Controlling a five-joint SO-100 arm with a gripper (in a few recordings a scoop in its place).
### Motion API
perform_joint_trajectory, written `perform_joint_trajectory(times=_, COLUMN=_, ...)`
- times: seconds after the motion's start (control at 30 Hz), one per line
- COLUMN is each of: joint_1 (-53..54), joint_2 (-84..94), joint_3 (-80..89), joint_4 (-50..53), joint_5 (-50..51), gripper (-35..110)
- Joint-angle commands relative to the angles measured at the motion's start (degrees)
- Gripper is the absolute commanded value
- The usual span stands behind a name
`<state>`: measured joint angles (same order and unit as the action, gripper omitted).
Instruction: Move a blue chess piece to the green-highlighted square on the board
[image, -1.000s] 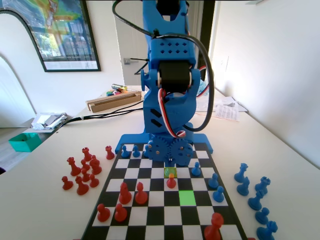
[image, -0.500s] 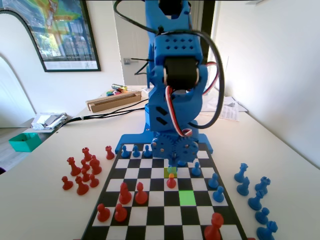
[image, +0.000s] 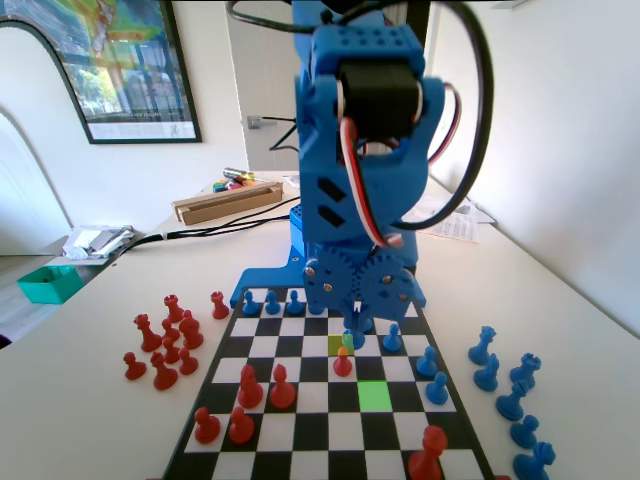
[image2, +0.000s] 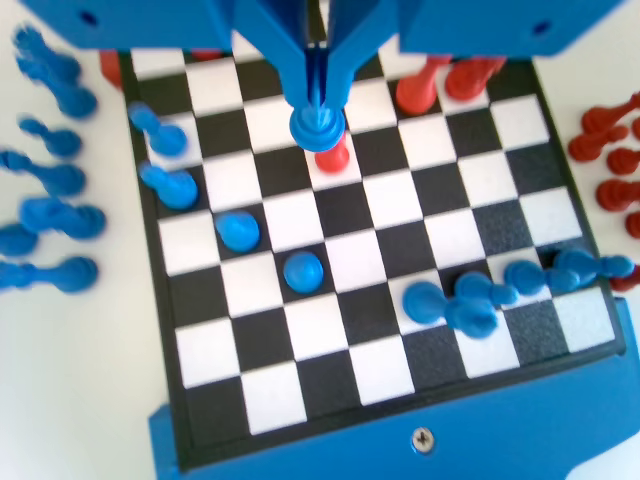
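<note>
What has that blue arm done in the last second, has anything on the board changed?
The gripper, shut on the blue pawn, has lifted it off the yellow-olive square while the arm swung forward toward the camera. The pawn now hangs above the red pawn. The green-highlighted square is still empty; the other pieces stayed put.

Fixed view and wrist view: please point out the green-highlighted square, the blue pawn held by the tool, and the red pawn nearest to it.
green-highlighted square (image: 374, 395), fixed view, middle of the square.
blue pawn (image2: 316, 127), wrist view, its round head between the shut jaws.
red pawn (image: 343, 363), fixed view, its body.
</note>
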<state>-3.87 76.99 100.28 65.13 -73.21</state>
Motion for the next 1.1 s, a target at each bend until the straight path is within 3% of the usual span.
perform_joint_trajectory(times=0.0, joint_1=-1.5, joint_2=1.8, joint_3=-5.9, joint_4=1.1, joint_5=0.6, gripper=1)
perform_joint_trajectory(times=0.47, joint_1=-2.5, joint_2=-10.5, joint_3=-15.1, joint_4=-0.4, joint_5=2.4, gripper=1)
perform_joint_trajectory(times=1.07, joint_1=-3.7, joint_2=-15.0, joint_3=-14.5, joint_4=-4.0, joint_5=1.9, gripper=1)
